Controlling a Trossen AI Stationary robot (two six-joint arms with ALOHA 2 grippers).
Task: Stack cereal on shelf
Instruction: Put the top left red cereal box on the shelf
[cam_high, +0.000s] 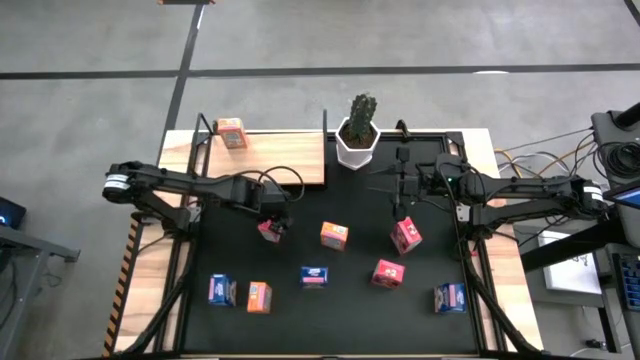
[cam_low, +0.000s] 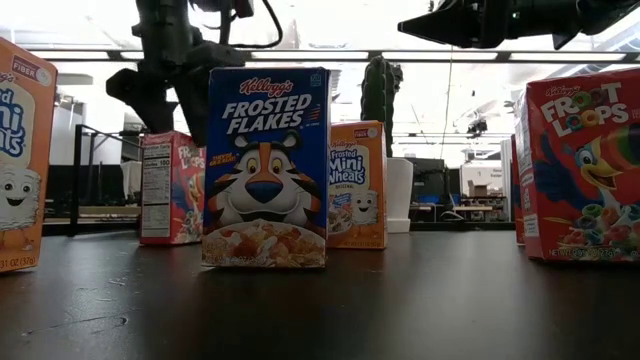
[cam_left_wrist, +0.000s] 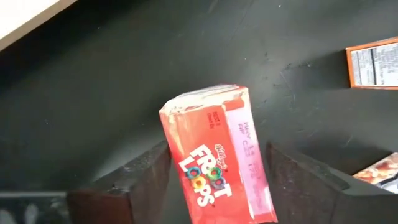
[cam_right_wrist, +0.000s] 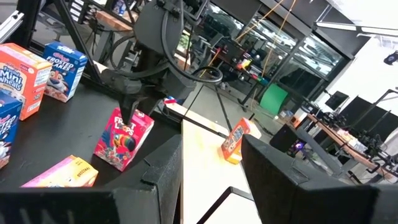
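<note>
Left gripper (cam_high: 270, 228): hovering over the black mat, its dark fingers (cam_left_wrist: 134, 186) spread on either side of a small pink-red cardboard Froot Loops box (cam_left_wrist: 217, 155), not yet pinching it. The box is standing slightly tilted between the jaws.

Right gripper (cam_high: 402, 185): waiting above the mat beside the white potted cactus (cam_high: 357, 135), fingers parted, holding nothing.

Light-wood shelf board with black posts (cam_high: 290, 160): lying at the far left, one orange mini cereal box (cam_high: 231, 132) already standing on it.

Remaining boxes: scattered across the black tabletop mat (cam_high: 340, 300), several near the target.

Risk: closing off-centre could be tipping the tilted box, or the thin card could be crushing under squeeze.
</note>
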